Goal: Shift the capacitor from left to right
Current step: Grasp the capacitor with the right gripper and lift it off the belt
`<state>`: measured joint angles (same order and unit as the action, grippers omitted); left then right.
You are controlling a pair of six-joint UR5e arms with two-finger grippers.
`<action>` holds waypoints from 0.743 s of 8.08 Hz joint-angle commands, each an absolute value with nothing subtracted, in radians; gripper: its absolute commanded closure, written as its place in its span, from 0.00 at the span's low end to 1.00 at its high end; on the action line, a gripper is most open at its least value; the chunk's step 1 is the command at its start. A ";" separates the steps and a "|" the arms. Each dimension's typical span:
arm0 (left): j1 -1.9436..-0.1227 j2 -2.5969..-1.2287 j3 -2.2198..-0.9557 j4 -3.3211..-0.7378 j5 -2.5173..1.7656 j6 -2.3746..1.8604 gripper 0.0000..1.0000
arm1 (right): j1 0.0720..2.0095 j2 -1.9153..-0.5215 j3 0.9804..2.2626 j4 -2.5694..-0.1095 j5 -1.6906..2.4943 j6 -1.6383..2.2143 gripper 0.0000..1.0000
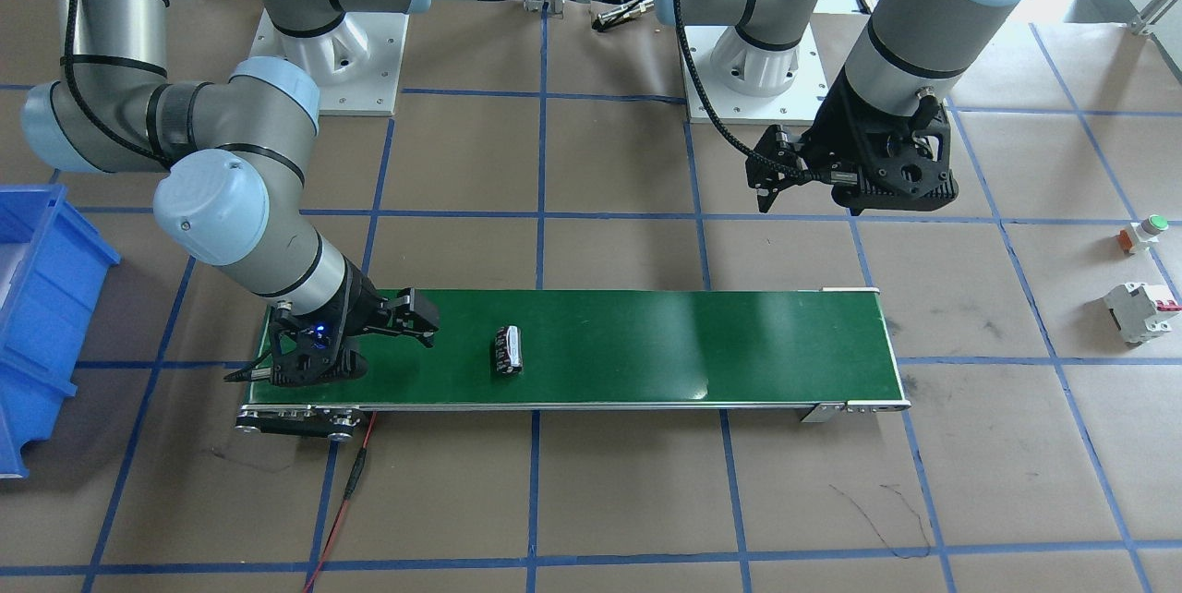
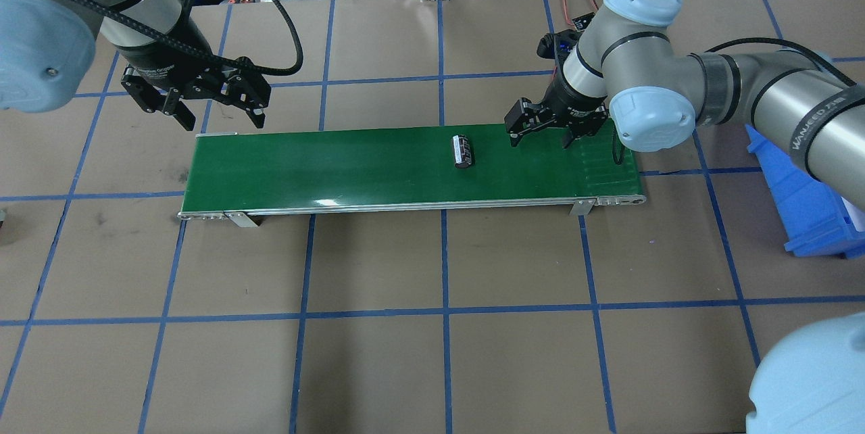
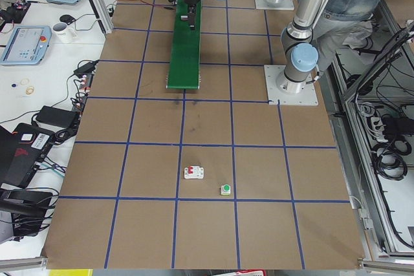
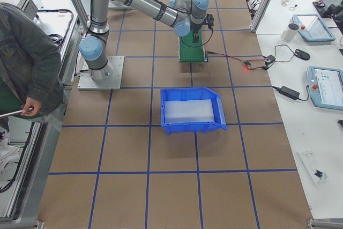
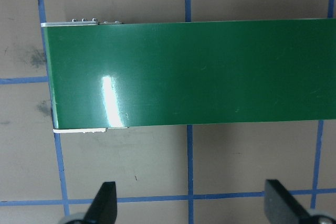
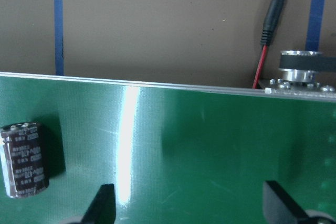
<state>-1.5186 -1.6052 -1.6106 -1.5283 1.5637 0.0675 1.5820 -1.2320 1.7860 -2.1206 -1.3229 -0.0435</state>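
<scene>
The capacitor (image 1: 509, 350), a stubby black cylinder with pale markings, lies on its side on the green conveyor belt (image 1: 646, 344), a little toward the belt's right end in the overhead view (image 2: 463, 151). My right gripper (image 2: 540, 138) hovers open and empty over the belt's right end, apart from the capacitor. In the right wrist view the capacitor (image 6: 25, 158) lies at the left edge, outside the open fingers (image 6: 105, 200). My left gripper (image 2: 223, 116) is open and empty above the table, just behind the belt's left end (image 5: 79, 77).
A blue bin (image 2: 804, 211) stands on the table right of the belt. A white breaker with a red lever (image 1: 1142, 311) and a green-capped push button (image 1: 1145, 233) sit on the table at the robot's far left. A red wire (image 1: 351, 482) runs from the belt's motor end.
</scene>
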 commanded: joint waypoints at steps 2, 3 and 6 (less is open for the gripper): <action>-1.517 -1.606 -1.611 -1.528 1.559 0.067 0.00 | 1.582 -1.235 1.793 -2.118 -1.316 -0.014 0.00; -1.517 -1.606 -1.611 -1.528 1.559 0.067 0.00 | 1.578 -1.235 1.793 -2.120 -1.318 -0.015 0.00; -1.517 -1.605 -1.611 -1.528 1.559 0.067 0.00 | 1.563 -1.236 1.795 -2.120 -1.318 -0.014 0.00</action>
